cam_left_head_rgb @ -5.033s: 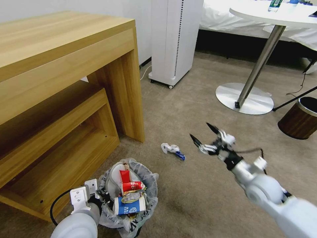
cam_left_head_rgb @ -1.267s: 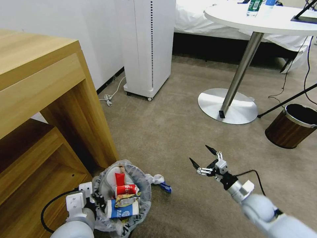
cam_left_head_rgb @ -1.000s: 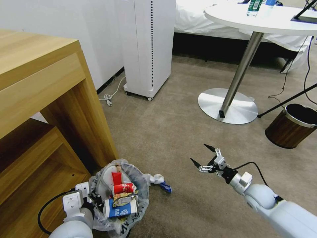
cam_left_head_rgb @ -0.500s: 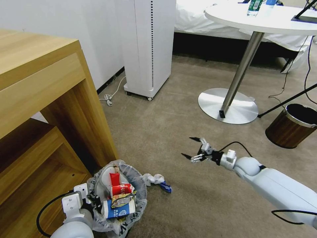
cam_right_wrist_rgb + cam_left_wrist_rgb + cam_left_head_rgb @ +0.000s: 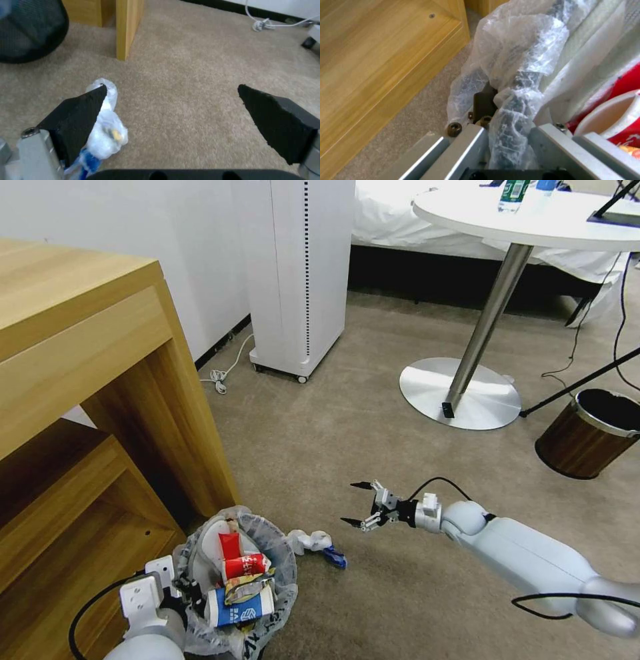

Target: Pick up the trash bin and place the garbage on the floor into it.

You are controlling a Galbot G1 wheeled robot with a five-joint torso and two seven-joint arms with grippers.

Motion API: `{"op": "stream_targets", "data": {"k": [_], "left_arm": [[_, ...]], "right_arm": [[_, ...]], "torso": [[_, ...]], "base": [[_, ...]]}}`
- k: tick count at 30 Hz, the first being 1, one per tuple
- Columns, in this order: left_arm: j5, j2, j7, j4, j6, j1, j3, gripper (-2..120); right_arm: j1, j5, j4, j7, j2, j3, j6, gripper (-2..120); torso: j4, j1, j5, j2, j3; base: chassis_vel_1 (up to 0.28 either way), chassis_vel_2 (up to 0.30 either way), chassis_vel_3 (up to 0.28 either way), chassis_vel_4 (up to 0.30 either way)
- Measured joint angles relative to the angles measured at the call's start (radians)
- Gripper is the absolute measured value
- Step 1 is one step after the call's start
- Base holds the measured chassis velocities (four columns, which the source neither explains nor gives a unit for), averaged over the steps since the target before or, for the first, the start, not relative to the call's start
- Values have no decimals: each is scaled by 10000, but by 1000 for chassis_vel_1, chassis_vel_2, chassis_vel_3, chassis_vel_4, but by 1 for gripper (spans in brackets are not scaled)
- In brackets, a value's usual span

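We pinch the trash bin rim (bag included) in our left tool for carrying; our right tool hovers spread above 1 crumpled packet on the floor.

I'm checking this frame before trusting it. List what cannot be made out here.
- Trash bin, head view: its black wall is hidden by the bag and the left gripper.
- Crumpled wrapper on the floor, right wrist view: partly behind one finger of the open right gripper; its print is unreadable.
- Bottle on the round table, head view: cut off by the top edge.
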Motion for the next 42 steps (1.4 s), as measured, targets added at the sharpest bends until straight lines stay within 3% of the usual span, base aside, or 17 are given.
{"op": "stream_targets", "data": {"k": [2, 3, 4, 7, 11, 26, 42], "left_arm": [[8, 0, 11, 0, 0, 5, 0, 0], [10, 38, 28, 0, -10, 18, -20, 0], [10, 38, 28, 0, -10, 18, -20, 0], [-54, 104, 33, 79, -47, -36, -33, 0], [-101, 162, 8, 167, -59, -84, -24, 0], [-119, 334, 0, 394, -108, -284, 168, 0], [-98, 405, 19, 488, -167, -333, 271, 0]], "right_arm": [[135, 1, -305, -112, 196, -110, 17, 100], [352, 28, -1024, -207, 783, -282, 148, 100], [352, 28, -1024, -207, 783, -282, 148, 100], [470, 76, -2103, -511, 1926, -360, 326, 100], [463, 170, -2499, -679, 2460, -433, 318, 100], [-147, 559, -3077, -549, 2724, -595, 186, 100], [-548, -53, -4608, -467, 3671, -271, 429, 100]], "torso": [[2, 0, 0, 0, 0], [-1, 0, -5, 0, 0], [-1, 0, -5, 0, 0], [2, 0, -1, 0, 0], [3, 0, -7, 0, 0], [-1, 0, 2, 0, 0], [0, -1, -3, 1, -1]], "base": [[0, 0, 0, 0], [0, 0, 0, 0], [0, 0, 0, 0], [0, 0, 0, 0], [0, 0, 0, 0], [0, 0, 0, 0], [0, 0, 0, 0]]}}
